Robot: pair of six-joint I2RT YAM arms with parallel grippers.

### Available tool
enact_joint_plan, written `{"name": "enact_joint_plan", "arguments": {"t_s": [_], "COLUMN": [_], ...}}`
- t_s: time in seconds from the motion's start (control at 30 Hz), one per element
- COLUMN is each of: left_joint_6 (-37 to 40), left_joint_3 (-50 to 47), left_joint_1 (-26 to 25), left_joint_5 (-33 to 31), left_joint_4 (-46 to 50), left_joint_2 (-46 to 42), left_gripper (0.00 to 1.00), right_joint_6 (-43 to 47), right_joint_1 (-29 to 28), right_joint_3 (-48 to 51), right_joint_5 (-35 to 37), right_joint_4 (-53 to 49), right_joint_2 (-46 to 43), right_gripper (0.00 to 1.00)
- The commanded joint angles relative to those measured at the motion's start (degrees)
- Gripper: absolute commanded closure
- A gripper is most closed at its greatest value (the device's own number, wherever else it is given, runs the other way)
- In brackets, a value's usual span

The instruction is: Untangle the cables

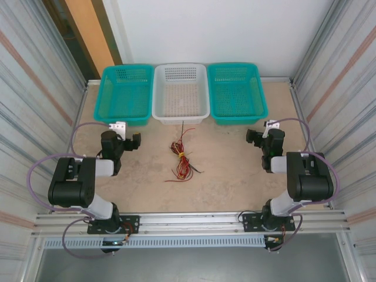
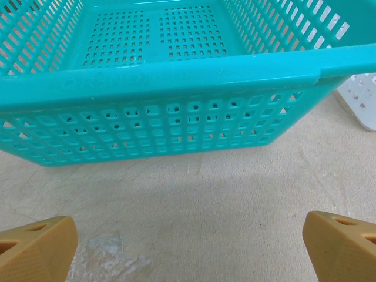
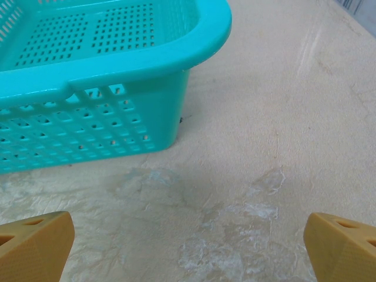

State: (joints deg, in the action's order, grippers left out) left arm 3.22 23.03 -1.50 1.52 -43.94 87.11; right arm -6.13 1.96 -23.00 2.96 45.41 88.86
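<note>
We see the cables [image 1: 181, 158], a curly red, black and yellow bundle; left hand [image 2: 188, 249] and right hand [image 3: 188, 249] spread wide.

L arm [image 1: 73, 182], R arm [image 1: 308, 176] folded; L fingers [image 2: 35, 244], R fingers [image 3: 341, 241] spread wide

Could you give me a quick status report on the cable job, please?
Left gripper open, facing left teal basket. Right gripper open, empty. Cables bundled mid-table, untouched. White basket just beyond them.
</note>
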Motion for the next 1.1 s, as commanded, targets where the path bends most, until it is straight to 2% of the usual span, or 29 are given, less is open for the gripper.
{"name": "enact_joint_plan", "arguments": {"t_s": [0.0,0.53,0.6,0.67,0.7,0.77,0.83,0.9,1.0,1.07], "left_joint_6": [1.0,0.9,1.0,-0.5,-2.5,-9.2,-18.7,-27.5,-32.0,-33.0], "left_joint_3": [1.0,0.7,3.8,10.1,11.5,14.9,17.8,17.4,15.1,14.1], "left_joint_1": [0.3,0.4,-0.6,-2.0,-2.4,-2.3,-2.4,-2.9,-9.3,-15.7], "left_joint_5": [0.2,0.7,-2.6,-9.5,-12.7,-15.1,-17.9,-16.3,-16.5,-17.7], "left_joint_4": [-0.6,-1.3,6.2,20.1,22.7,31.3,42.1,48.1,53.6,56.8], "left_joint_2": [-0.4,-0.8,-3.9,-8.6,-10.3,-14.4,-18.5,-22.6,-29.2,-33.2], "left_gripper": [0.01,0.02,0.01,0.01,0.01,0.01,0.01,0.01,0.01,0.01], "right_joint_6": [0.4,0.4,0.4,-0.5,-1.1,-5.3,-9.6,-12.3,-16.7,-23.9], "right_joint_1": [0.0,0.1,-0.4,-1.9,-2.0,-2.3,-2.5,-2.6,-2.5,-2.3], "right_joint_3": [-0.1,0.0,-0.6,-6.6,-9.5,-13.8,-13.1,-10.7,-9.5,-8.8], "right_joint_5": [0.0,0.0,2.1,8.2,8.6,11.0,12.2,12.4,11.7,12.6], "right_joint_4": [1.0,1.1,0.1,-14.9,-21.1,-32.4,-37.1,-39.4,-48.0,-54.6], "right_joint_2": [-0.6,-0.7,-1.5,-6.5,-8.1,-11.7,-16.8,-22.2,-29.4,-34.6], "right_gripper": [0.01,0.01,0.01,0.01,0.01,0.01,0.01,0.01,0.01,0.01]}}
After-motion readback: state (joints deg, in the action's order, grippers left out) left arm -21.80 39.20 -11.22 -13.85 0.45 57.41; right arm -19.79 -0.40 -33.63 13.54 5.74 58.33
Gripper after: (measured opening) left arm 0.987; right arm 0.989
